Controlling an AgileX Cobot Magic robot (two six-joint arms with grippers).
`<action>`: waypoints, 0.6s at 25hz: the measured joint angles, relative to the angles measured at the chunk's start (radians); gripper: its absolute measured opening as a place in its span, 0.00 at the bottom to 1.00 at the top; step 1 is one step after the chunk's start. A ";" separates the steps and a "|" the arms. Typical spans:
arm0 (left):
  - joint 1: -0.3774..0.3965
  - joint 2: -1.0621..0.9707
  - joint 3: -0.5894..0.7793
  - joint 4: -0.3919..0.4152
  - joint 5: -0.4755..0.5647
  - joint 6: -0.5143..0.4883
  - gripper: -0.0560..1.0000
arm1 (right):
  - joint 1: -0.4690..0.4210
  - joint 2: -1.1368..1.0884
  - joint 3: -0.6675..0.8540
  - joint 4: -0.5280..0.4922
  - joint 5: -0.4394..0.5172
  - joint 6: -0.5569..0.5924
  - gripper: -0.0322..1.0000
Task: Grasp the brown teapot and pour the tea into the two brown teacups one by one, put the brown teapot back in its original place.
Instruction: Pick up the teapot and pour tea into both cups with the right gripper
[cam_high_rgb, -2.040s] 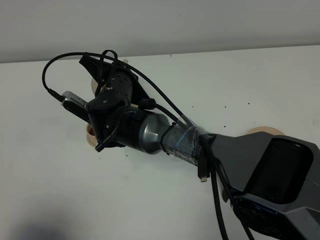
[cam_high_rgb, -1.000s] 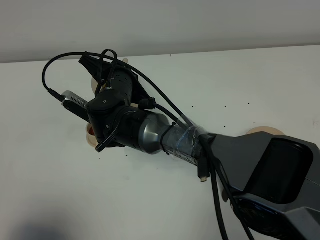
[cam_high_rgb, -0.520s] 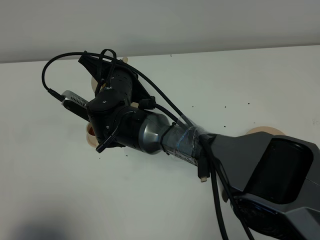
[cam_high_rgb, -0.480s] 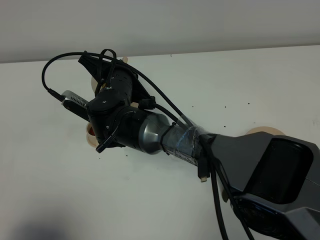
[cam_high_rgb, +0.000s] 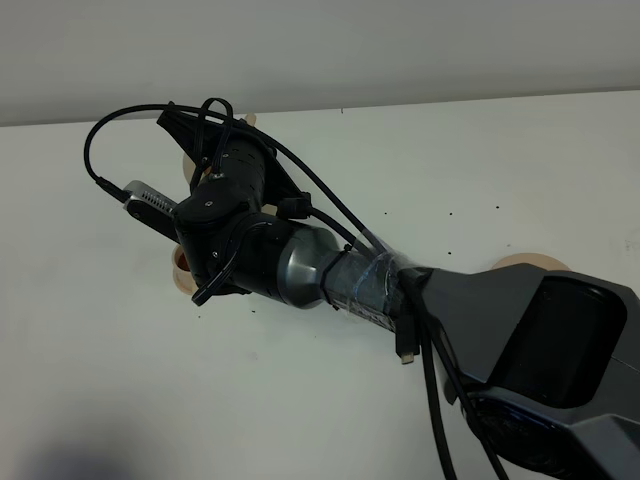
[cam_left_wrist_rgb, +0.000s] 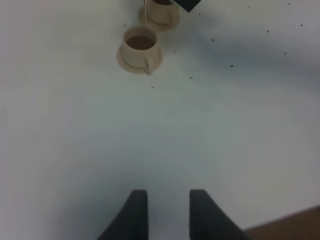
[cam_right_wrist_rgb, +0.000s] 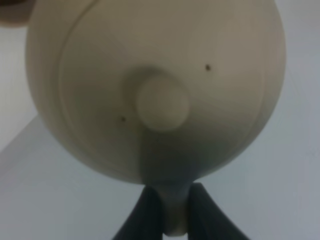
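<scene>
The pale tan clay teapot (cam_right_wrist_rgb: 155, 85), round-bodied with a knobbed lid, fills the right wrist view, its loop handle pinched between the closed jaws of the right gripper (cam_right_wrist_rgb: 170, 210); it is held in the air over the far left part of the white table (cam_high_rgb: 500, 170), where the black right arm (cam_high_rgb: 250, 240) reaches across. In the left wrist view a thin stream runs down past the farther small tan cylindrical teacup (cam_left_wrist_rgb: 162, 10) to the nearer matching teacup (cam_left_wrist_rgb: 141, 44), which, standing on its small tan saucer (cam_left_wrist_rgb: 125, 60), already holds dark tea. The step in hand is judged to be the second pour, with the return to the flat round tan plate (cam_high_rgb: 530, 262) at the right not yet begun. To do it well, the tilt should be kept gentle and the spout centred over the cup, then levelled before any sideways travel, so that nothing drips on the table. The left gripper (cam_left_wrist_rgb: 167, 212) hangs with jaws apart and empty, well away from the cups. In the high view the arm hides the teapot and nearly all of both cups; the spout is seen in no view, and the farther cup is cut off by the frame edge, so its fill level cannot be told.
</scene>
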 joint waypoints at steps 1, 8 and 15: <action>0.000 0.000 0.000 0.000 0.000 0.000 0.27 | 0.000 0.000 0.000 0.000 0.000 0.000 0.14; 0.000 0.000 0.000 0.000 0.000 0.000 0.27 | 0.004 0.000 0.000 0.000 0.004 0.000 0.14; 0.000 0.000 0.000 0.000 0.000 0.000 0.27 | 0.009 0.000 0.000 0.004 0.008 0.000 0.14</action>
